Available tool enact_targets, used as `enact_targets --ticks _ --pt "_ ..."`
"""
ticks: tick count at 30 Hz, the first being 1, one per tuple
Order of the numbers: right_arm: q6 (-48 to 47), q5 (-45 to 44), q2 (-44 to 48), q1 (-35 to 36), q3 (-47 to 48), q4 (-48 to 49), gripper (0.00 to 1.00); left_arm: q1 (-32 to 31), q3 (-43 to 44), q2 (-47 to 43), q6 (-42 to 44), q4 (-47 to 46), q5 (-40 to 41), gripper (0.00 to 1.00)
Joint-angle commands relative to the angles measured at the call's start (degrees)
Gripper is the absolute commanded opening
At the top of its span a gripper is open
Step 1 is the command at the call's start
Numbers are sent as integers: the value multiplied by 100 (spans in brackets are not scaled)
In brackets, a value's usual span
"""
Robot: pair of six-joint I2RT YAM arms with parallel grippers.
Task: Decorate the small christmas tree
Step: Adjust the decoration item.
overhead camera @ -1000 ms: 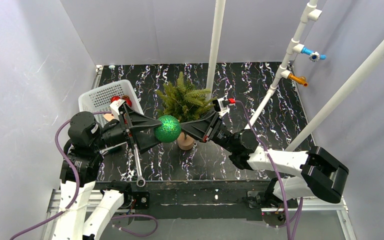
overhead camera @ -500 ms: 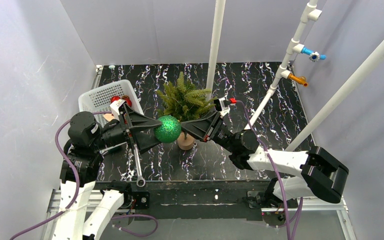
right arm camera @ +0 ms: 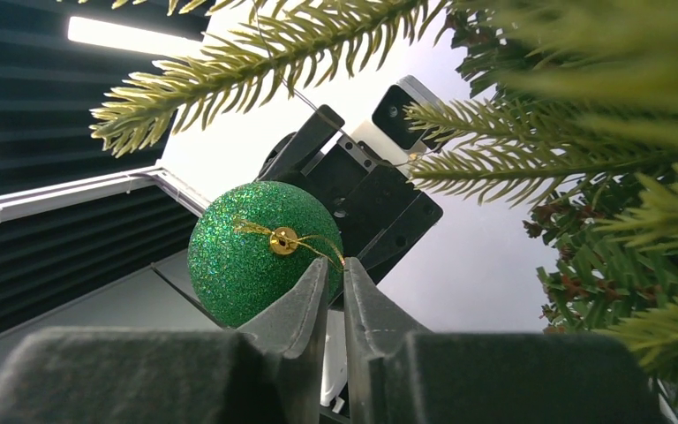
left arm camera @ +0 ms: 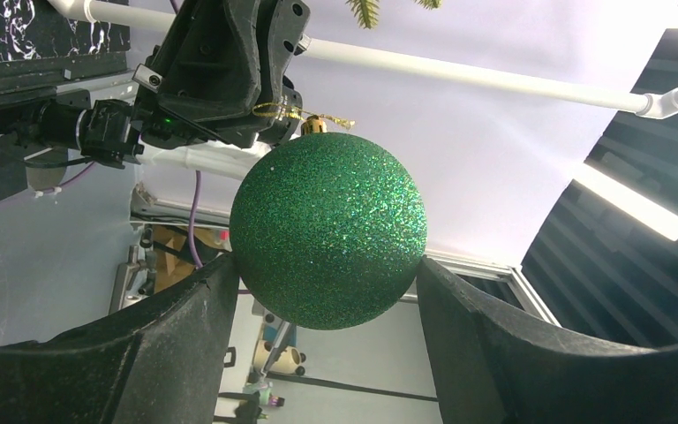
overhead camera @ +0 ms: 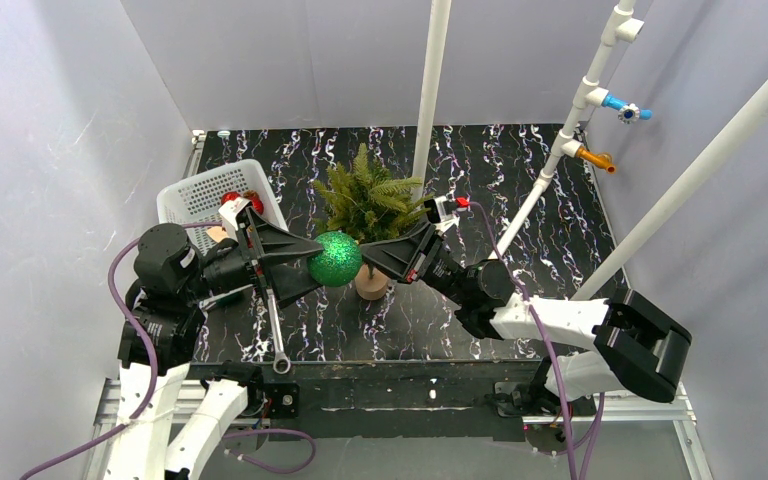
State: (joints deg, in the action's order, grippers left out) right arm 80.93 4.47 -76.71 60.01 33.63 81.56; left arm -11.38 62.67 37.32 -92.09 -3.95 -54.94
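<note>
**Tree awaiting bauble: hand-over at the loop**

Left pincer [overhead camera: 320, 258]: clamped across the sides of a glittered green bauble [left arm camera: 328, 230], held clear of the tabletop [overhead camera: 520, 190] with its gold cap [right arm camera: 282, 238] turned toward the other arm.

Right pincer [right arm camera: 335, 274]: tips drawn nearly together, a thin slit showing between them. The gold loop [right arm camera: 313, 240] runs from the cap down to that slit. Whether the thread is actually pinched cannot be told.

Tree [overhead camera: 370, 200]: upright near the middle of the tabletop, just behind the bauble, with its lower branches over the right pincer. Its tan base [overhead camera: 371, 285] shows below the bauble. A white basket [overhead camera: 195, 195] sits to the left, with red items inside.

Handling assessment:
- The tree is judged light and top-heavy on a small base, so a sideways push on a branch could tip or slide it.
- Branches look springy and will likely bend under contact, then spring back. Needles offer grip for a thread but none for a pincer.
- If it needs steadying, take it low at the trunk or base, not by the foliage.
- The loop should go over an outer branch tip. An approach from above is advised.
</note>
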Motion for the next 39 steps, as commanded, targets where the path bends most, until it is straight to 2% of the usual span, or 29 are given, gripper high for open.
enact_targets --ticks 1,7,11,17,29,39 --pt "-57 -118 98 -9 26 394 16 -13 206 -49 62 -173 -349 32" --pt "-173 -19 181 -15 115 155 11 -13 186 -60 56 -210 -353 32" --pt "-191 -54 188 -15 105 163 2 -9 172 -55 58 -214 -366 32" --pt "-316 -245 458 -15 -131 4 1 -7 141 -61 112 -165 -384 32" --pt "-1335 -561 1908 2 34 -2303 1 -14 -40 -54 198 -219 -482 35" --pt "-1535 -180 1815 13 286 -2511 1 -13 -81 -41 192 -335 -535 35"
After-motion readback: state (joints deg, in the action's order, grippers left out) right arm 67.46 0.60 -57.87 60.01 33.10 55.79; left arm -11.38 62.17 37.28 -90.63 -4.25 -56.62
